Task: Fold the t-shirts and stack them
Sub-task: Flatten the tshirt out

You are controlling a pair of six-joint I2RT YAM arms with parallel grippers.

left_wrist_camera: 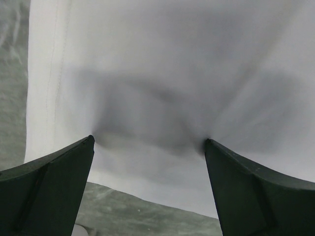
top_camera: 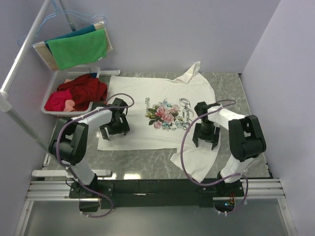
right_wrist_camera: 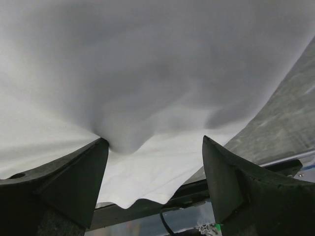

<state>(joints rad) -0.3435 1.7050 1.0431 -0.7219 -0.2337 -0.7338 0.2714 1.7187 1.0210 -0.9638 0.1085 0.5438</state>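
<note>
A white t-shirt (top_camera: 157,98) with a pink-rose floral print lies spread face up on the grey marbled table (top_camera: 231,93). One sleeve reaches the near table edge and the other points toward the back wall. My left gripper (top_camera: 115,132) stands open on the shirt's left part, near its hem. Both its fingertips (left_wrist_camera: 89,142) press into the white cloth (left_wrist_camera: 162,73). My right gripper (top_camera: 205,141) is open too, over the shirt's right side by the near sleeve. Its fingertips (right_wrist_camera: 102,143) dent the fabric (right_wrist_camera: 147,64). Neither gripper holds anything.
A white basket (top_camera: 66,110) holding red clothes sits at the back left. Green and teal cloths (top_camera: 78,49) hang on a rack above it, beside a slanted white pole (top_camera: 19,59). The dark front rail (top_camera: 157,187) runs along the near table edge.
</note>
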